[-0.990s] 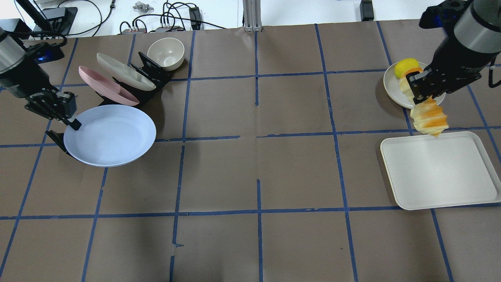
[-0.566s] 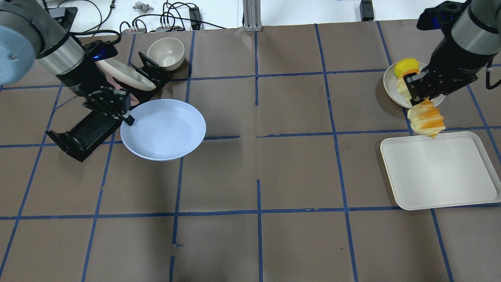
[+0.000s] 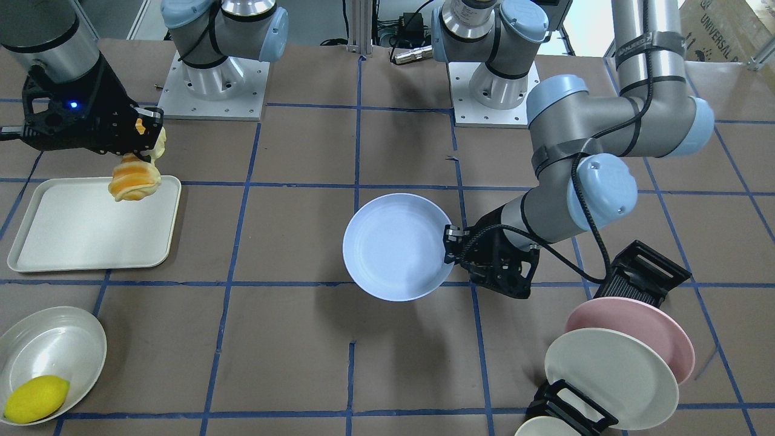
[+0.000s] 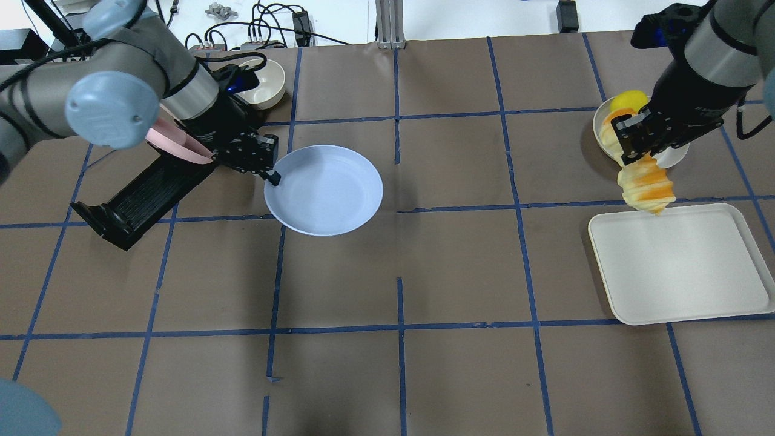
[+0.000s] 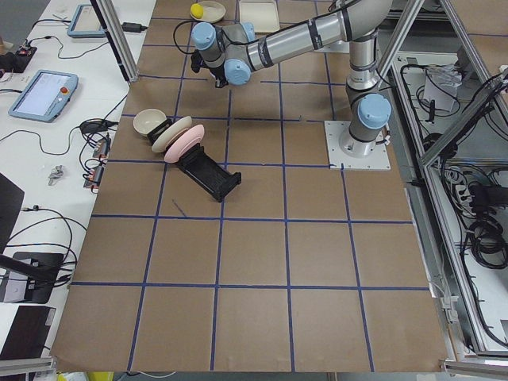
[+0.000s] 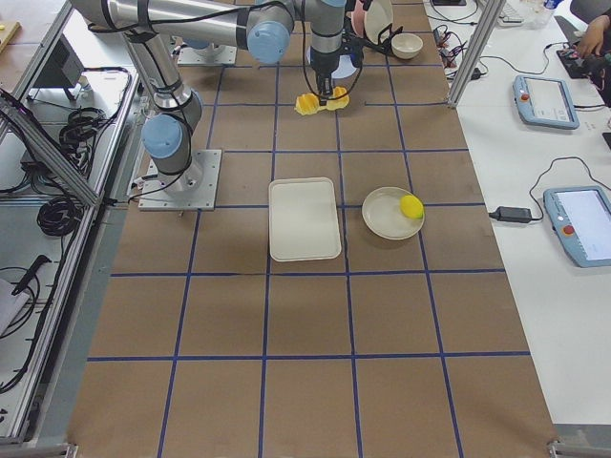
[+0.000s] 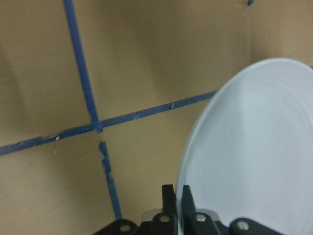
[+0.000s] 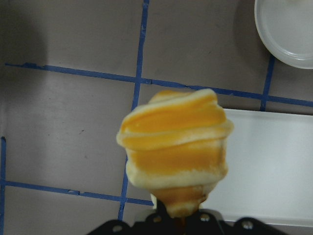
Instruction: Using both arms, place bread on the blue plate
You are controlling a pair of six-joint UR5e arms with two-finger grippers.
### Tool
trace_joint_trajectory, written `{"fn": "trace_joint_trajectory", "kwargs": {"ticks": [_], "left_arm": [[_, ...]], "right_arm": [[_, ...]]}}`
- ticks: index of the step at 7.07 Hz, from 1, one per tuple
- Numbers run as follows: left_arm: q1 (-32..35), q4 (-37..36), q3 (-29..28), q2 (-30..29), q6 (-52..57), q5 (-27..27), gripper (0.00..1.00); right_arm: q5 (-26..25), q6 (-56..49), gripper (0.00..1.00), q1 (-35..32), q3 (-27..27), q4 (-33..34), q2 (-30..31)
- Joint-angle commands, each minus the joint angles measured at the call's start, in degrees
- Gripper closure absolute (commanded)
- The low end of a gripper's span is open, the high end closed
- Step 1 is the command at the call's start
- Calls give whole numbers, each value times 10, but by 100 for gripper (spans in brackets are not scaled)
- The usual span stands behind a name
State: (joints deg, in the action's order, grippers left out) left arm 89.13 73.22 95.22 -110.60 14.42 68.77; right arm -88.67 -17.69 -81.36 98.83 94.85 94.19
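Observation:
My left gripper is shut on the rim of the blue plate and holds it level above the table left of centre; it also shows in the front view and the left wrist view. My right gripper is shut on the middle of the bread, which sticks out on both sides, up in the air by the far corner of the cream tray. The bread also shows in the front view and fills the right wrist view.
A black dish rack holds a pink plate and a cream-white plate, with a cream bowl beside it. A grey-white plate holds a yellow lemon.
My left arm has carried the blue plate away from the rack, rightward towards the table's middle. My right gripper has shifted the bread slightly left.

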Motion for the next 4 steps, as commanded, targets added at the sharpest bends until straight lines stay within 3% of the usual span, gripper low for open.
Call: {"fn": "trace_joint_trajectory", "kwargs": {"ticks": [1,3,4], "left_arm": [[50,-110,12,-49,-43,-14,87],[70,-151,18,-75,-70,-10,83],[75,-151,19,-76,-82,-9,66]], "right_arm": [[26,23,90,-18,19,32,-8],[31,36,90,-52,46,112,-37],[31,39,90,-76,56,157,-67]]}}
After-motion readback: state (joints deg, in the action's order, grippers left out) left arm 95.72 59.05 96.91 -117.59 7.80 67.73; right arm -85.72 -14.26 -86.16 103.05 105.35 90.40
